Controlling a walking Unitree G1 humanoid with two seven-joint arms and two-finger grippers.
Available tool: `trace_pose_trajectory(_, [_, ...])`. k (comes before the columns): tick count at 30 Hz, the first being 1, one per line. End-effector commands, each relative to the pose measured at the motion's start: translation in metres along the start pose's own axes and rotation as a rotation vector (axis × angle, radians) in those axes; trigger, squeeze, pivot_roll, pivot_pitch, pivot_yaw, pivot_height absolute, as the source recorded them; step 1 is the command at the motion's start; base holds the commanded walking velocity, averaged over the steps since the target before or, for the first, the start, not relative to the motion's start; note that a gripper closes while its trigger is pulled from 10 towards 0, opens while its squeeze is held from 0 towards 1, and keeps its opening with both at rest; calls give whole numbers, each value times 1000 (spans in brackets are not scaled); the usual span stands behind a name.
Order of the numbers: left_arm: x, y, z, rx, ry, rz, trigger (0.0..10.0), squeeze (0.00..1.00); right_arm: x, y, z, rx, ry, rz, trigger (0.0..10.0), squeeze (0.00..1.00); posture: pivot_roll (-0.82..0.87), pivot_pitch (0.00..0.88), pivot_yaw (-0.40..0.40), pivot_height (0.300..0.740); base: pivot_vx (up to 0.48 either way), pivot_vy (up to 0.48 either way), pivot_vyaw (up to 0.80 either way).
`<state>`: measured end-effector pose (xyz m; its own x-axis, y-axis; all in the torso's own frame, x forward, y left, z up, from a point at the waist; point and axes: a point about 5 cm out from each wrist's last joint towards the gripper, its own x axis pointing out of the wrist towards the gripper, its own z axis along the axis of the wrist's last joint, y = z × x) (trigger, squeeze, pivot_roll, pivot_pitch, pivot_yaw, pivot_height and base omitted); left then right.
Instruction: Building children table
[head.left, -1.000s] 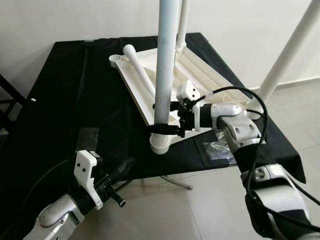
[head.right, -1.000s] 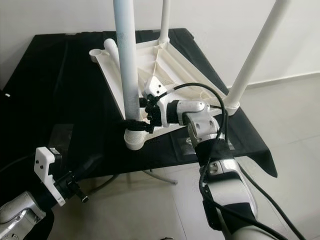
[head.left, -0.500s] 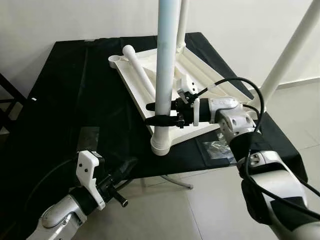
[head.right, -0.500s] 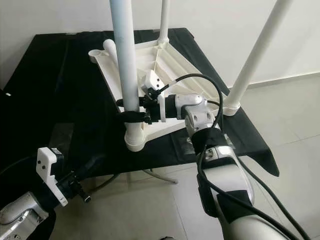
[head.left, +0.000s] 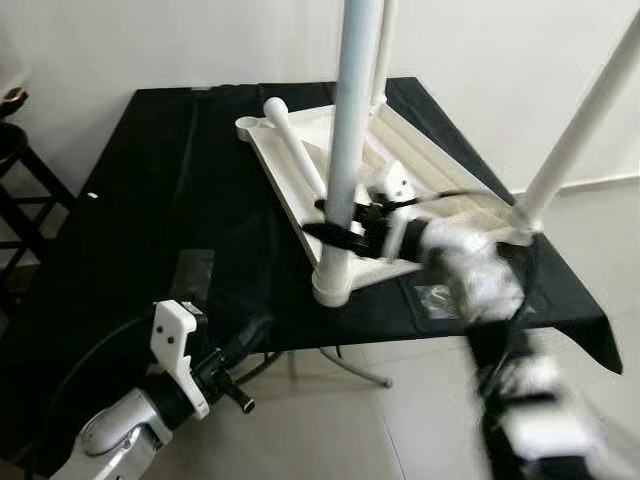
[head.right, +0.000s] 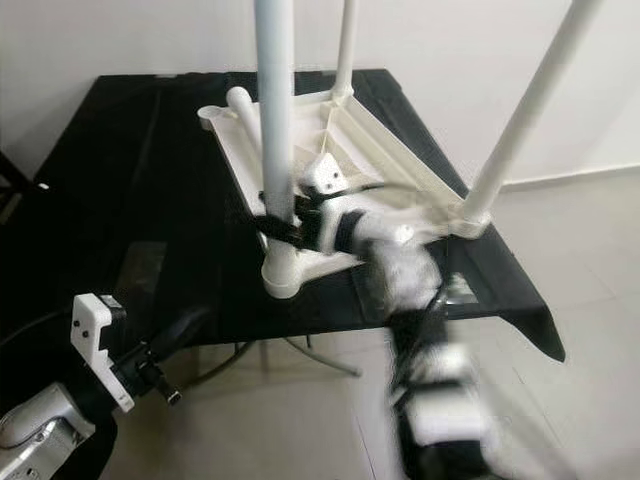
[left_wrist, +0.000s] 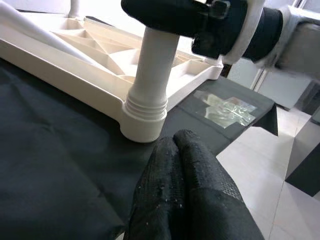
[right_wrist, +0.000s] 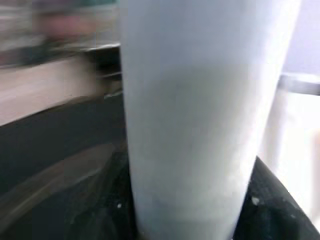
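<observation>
The white plastic children's table (head.left: 425, 190) lies upside down on a black-clothed table (head.left: 150, 200). Three white legs stand up from it. The nearest leg (head.left: 350, 120) sits in its corner socket (head.left: 335, 285). My right gripper (head.left: 333, 220) is shut on this leg just above the socket, one black finger on each side; the leg (right_wrist: 195, 125) fills the space between the fingers. The right arm is blurred. A loose leg (head.left: 295, 145) lies across the tabletop's underside. My left gripper (left_wrist: 175, 142) is shut and holds nothing, low at the cloth's front edge, a little short of the socket (left_wrist: 145, 120).
A clear plastic bag (head.left: 435, 300) lies on the cloth by the front right corner. A dark stool (head.left: 20, 150) stands at the far left. Bare tiled floor (head.left: 400, 420) lies in front, with a white wall behind.
The whole picture has shifted, so the camera moved. The right gripper turned at the leg and now clasps it; that arm is blurred. The left gripper stays low and shut.
</observation>
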<state>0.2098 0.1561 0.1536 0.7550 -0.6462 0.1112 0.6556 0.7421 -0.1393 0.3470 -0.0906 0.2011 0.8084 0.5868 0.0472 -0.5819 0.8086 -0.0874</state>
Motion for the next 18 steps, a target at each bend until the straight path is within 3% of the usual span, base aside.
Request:
trace_pose_trajectory(1, [-4,4,-1,1,18,6,10000,0,-16,-7,-31,12,174,-175,0,0,-37,121,10,740,0,0,0])
trace_pose_trajectory(3, [-3,7,-2,2,22,7,10000,0,-18,11,-38,23,205,-216,0,0,-43,116,17,740,0,0,0])
trace_pose_trajectory(10, [-3,9,-2,8,20,17,10000,0,-8,6,-32,-4,202,-226,0,0,-22,115,11,740,0,0,0])
trace_pose_trajectory(15, [-2,10,-2,9,18,20,10000,0,-8,10,-28,-10,214,-231,0,0,-16,109,10,740,0,0,0])
trace_pose_trajectory(16, [-2,10,-2,9,18,19,10000,0,-7,13,-25,-32,214,-216,10000,0,-9,100,10,740,0,0,0])
trace_pose_trajectory(18, [-2,10,-3,9,19,18,10000,0,-5,15,-20,-32,193,-185,10000,0,-5,97,8,740,0,0,0])
